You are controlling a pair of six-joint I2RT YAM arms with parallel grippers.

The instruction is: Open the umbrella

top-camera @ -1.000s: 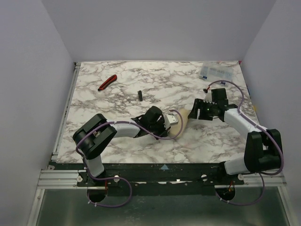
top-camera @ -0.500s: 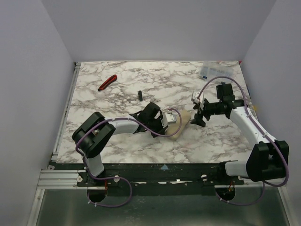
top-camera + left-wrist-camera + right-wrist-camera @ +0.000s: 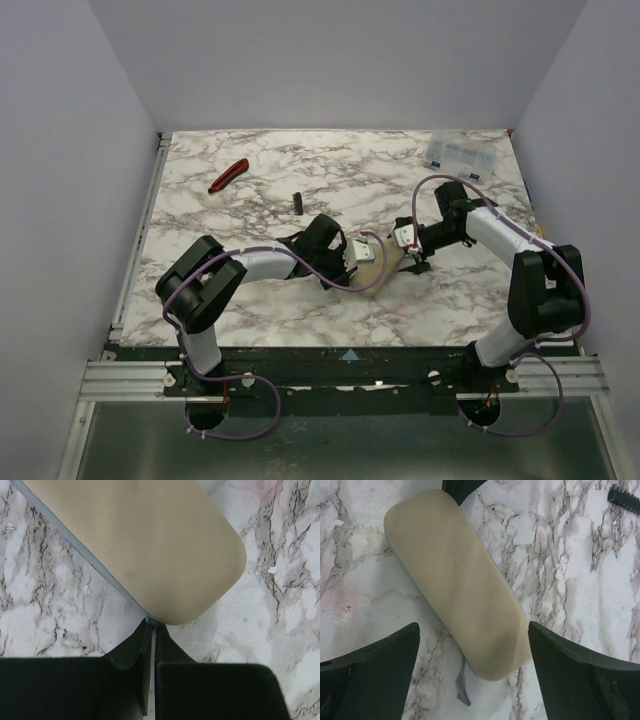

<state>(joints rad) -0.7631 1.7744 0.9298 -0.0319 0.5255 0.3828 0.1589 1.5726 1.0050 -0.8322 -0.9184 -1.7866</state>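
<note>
The umbrella (image 3: 384, 264) lies collapsed on the marble table, a short cream roll with a blue-grey seam along one edge. In the left wrist view its rounded end (image 3: 150, 545) sits just beyond my left gripper (image 3: 151, 623), whose jaws are shut on a small blue-grey tab at that end. My right gripper (image 3: 474, 627) hovers over the umbrella's (image 3: 455, 585) other end, open wide, its fingers standing off on either side. A grey strap (image 3: 463, 685) trails from that end onto the table.
A red-handled cutter (image 3: 228, 175) lies at the back left and a small black piece (image 3: 297, 202) behind the left arm. A clear plastic box (image 3: 455, 152) stands at the back right. Purple cables loop off both wrists.
My right gripper has swung left and come over the umbrella's end, its jaws spreading wider. The left gripper has stayed shut and barely moved.
</note>
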